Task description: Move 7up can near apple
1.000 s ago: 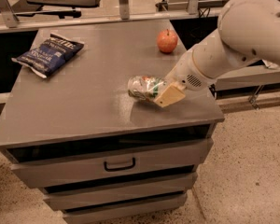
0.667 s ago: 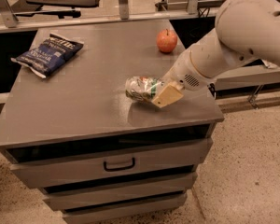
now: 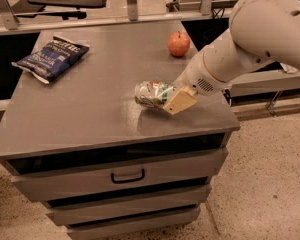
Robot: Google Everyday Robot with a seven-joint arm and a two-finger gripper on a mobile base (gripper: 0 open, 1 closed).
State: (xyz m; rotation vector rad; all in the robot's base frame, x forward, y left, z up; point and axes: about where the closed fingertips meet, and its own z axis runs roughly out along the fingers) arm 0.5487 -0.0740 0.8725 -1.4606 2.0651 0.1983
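Observation:
The 7up can [image 3: 149,94], silvery with green bands, lies on its side in my gripper [image 3: 171,98] over the front right part of the grey cabinet top [image 3: 90,109]. The gripper is shut on the can's right end; a tan finger [image 3: 180,102] shows in front of it. The can seems to be held slightly above the surface, with a faint shadow below it. The red apple [image 3: 178,43] stands at the far right of the top, well behind the can. My white arm [image 3: 250,39] comes in from the right.
A dark blue chip bag [image 3: 52,58] lies at the far left of the top. Drawers [image 3: 127,176] are below the front edge. Dark shelving and metal posts [image 3: 132,1] stand behind the cabinet. Speckled floor [image 3: 270,184] is to the right.
The gripper and the can have shifted slightly to the left. The apple and the chip bag have not moved.

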